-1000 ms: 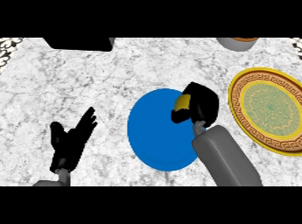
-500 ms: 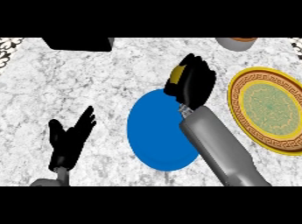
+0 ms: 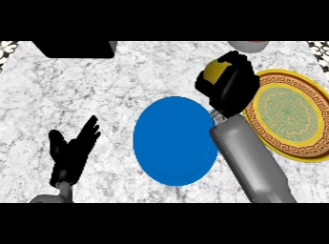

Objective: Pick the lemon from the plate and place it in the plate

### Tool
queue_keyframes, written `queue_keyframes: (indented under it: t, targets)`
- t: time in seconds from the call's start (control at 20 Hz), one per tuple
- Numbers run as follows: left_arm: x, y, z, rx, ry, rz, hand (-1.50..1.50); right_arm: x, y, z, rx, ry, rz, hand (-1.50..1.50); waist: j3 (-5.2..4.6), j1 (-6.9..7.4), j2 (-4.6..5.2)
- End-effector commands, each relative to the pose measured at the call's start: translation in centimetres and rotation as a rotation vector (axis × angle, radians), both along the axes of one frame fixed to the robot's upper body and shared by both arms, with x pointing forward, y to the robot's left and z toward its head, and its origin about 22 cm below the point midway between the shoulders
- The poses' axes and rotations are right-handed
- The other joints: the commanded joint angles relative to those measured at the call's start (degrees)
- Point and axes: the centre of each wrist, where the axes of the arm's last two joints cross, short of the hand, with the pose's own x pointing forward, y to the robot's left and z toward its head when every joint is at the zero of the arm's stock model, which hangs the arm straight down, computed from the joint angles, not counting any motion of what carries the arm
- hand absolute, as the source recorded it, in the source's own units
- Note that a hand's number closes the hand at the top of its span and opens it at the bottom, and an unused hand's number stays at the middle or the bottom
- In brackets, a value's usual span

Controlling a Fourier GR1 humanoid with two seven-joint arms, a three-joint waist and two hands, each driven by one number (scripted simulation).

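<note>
Yellow shows between the curled black fingers of the right robot hand (image 3: 227,85): that is the lemon (image 3: 214,71), closed in the grip and mostly hidden, with only its upper left side peeping out. The hand sits above the marble worktop (image 3: 68,95), beyond the far right edge of the blue plate (image 3: 175,140) and just to the left of the gold patterned plate (image 3: 291,113). The lemon is off the blue plate, which lies bare, and it is not yet over the gold one.

What the coming move turns on is plain enough: the gold plate lies to the right of the holding hand and slightly nearer the robot, with its near rim just beside the knuckles. The plate's long axis runs from far left to near right, so a short carry to the right should bring the fruit over its green centre. How the lemon's own long axis lies I cannot tell, as the fingers cover it.

The right arm is much the nearer. The left robot hand (image 3: 72,150) rests open at the lower left, fingers up, well apart from both plates.
</note>
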Motion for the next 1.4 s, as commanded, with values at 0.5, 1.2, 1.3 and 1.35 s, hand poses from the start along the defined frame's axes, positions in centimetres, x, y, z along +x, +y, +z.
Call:
queue_keyframes:
  t: [0.5,1.2,1.3,1.35]
  targets:
    - [-1.3,0.6,0.1,-0.024,0.0,0.004,0.0,-0.7,-14.9,-4.5,0.101,-0.203,-0.405,1.5,0.05,-0.19,0.14]
    - [0.4,-0.1,0.6,-0.007,-0.013,-0.018,0.0,-0.5,-25.4,-6.9,0.272,0.028,-0.498,1.5,0.15,0.29,0.53]
    - [-0.9,-0.3,-0.7,-0.012,-0.014,-0.016,0.0,-1.5,-26.4,-8.9,0.257,0.2,-0.486,-1.5,0.18,0.88,0.66]
    - [-0.6,0.0,-0.7,0.004,-0.011,-0.02,0.0,-1.0,-26.0,-8.8,0.289,0.204,-0.454,-1.5,0.18,0.87,0.65]
